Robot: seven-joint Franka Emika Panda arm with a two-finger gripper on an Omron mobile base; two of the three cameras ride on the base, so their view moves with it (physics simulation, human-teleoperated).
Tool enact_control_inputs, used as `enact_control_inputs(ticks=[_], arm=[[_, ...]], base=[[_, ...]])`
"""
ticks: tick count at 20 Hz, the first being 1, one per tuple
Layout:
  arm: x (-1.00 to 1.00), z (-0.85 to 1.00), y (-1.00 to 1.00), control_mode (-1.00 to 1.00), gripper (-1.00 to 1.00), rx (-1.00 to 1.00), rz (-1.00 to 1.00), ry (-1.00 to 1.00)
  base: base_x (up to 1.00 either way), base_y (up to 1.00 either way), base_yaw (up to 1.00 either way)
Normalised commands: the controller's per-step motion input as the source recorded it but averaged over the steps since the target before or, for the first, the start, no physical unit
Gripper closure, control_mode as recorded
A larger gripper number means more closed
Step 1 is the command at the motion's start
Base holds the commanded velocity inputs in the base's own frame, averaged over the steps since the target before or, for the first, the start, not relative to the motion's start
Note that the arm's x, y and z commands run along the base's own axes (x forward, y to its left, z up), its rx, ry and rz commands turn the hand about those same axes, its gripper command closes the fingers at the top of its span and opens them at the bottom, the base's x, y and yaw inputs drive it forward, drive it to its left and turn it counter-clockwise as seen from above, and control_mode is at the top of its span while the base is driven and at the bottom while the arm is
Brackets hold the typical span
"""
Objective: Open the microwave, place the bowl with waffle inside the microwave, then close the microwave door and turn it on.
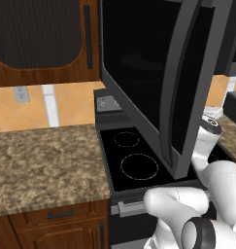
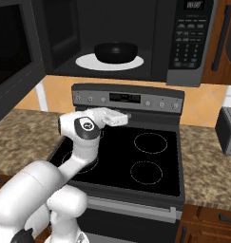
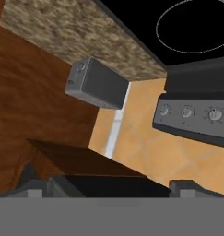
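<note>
The microwave (image 2: 136, 28) hangs above the stove with its cavity exposed. Its door (image 1: 153, 73) is swung wide open to the left and juts out over the stove's left side. Inside, the black bowl (image 2: 116, 51) sits on the white turntable; the waffle is hidden from this low angle. My gripper (image 2: 127, 116) is below the cavity, level with the stove's back panel and pointing right. In the hand view my gripper (image 3: 111, 188) has its dark fingertips (image 3: 35, 184) far apart, open, with nothing between them.
A black glass stove top (image 2: 136, 156) lies under the arm, with its knob panel (image 2: 126, 98) behind. A grey toaster (image 2: 228, 130) stands on the right counter. Granite counter (image 1: 42, 160) runs left of the stove below wooden cabinets (image 1: 42, 44).
</note>
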Motion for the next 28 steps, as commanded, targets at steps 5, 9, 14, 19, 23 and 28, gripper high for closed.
enact_control_inputs(ticks=[5,9,14,19,23,28], arm=[[0.00,-0.01,0.27,-1.00,-1.00,0.00,-0.12,-0.03],[0.00,0.00,0.32,-1.00,-1.00,0.00,-0.01,-0.19],[0.00,0.00,0.47,-1.00,-1.00,0.00,-0.03,-0.21],[0.00,0.01,0.68,-1.00,-1.00,0.00,-0.06,-0.12],[0.00,0.05,0.83,-1.00,-1.00,0.00,-0.09,-0.14],[-0.03,0.22,0.96,-1.00,-1.00,0.00,-0.08,-0.16]], base=[[0.00,0.00,0.00],[0.00,0.00,0.00],[0.00,0.00,0.00],[0.00,0.00,0.00],[0.00,0.00,0.00],[0.00,0.00,0.00]])
